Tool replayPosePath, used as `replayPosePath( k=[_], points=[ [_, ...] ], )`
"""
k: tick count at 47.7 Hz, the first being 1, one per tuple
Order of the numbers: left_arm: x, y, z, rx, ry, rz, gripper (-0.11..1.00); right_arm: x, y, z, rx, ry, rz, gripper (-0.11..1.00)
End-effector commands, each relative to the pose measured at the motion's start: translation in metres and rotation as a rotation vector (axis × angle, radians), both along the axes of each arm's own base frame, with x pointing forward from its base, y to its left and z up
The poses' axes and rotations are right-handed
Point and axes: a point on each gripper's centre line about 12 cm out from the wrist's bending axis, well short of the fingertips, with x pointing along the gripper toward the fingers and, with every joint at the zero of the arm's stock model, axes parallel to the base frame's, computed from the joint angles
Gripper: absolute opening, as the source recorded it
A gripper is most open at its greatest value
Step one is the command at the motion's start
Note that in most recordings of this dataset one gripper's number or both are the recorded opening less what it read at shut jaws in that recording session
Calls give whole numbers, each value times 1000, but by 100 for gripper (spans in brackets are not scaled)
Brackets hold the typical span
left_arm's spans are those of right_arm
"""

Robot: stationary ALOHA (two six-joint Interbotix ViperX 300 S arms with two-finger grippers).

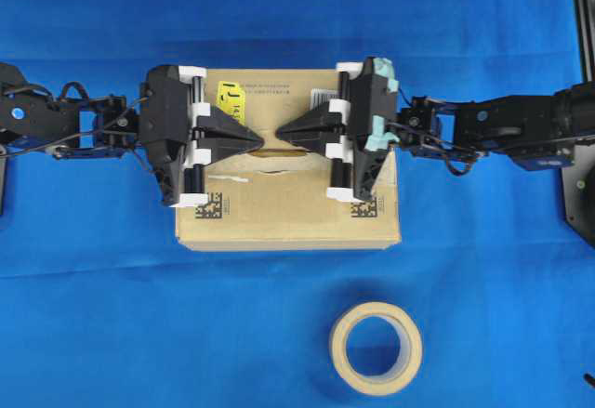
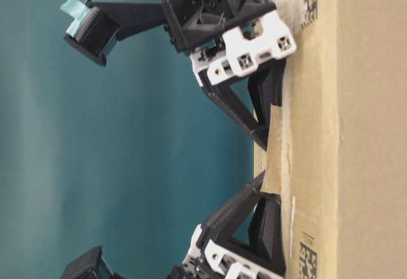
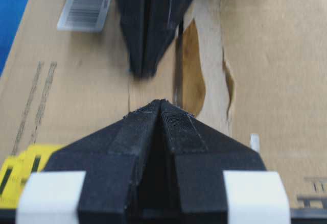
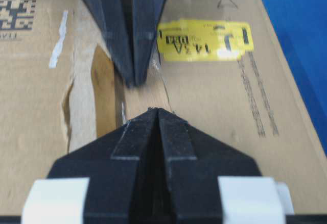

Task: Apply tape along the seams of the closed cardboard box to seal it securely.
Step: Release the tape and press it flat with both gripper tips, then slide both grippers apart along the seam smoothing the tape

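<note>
Presently, tape point(image 3: 150, 92): thin, limp, sticky; judged best pinched at ends. Left gripper point(image 1: 256, 139), right gripper point(image 1: 280, 133): jaws pressed together, tips at tape's opposite ends over cardboard box point(image 1: 288, 222).

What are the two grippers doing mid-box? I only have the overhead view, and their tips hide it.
Observer: The wrist views show the left gripper and right gripper shut, tips facing across a small tape piece.
Operator: Is it flat on the box?
Observer: At table level the tape piece spans tip to tip, seemingly just off the cardboard box top.
Operator: And the seam?
Observer: In the left wrist view the dark seam runs beside the tape piece's edge, not clearly under it.
</note>
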Motion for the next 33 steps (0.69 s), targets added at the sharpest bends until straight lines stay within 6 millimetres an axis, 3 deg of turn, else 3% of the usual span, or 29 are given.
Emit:
replayPosePath(
  k=[1,14,33],
  points=[
    [-7,3,0,-10,5,16,0,-5,-1,7,7,-13,-9,-1],
    [1,5,10,-10,-61,23,0,-10,0,15,6,-34,-12,-1],
    [23,-12,28,19,-183,-37,0,8,10,26,-1,-75,21,-1]
  ],
)
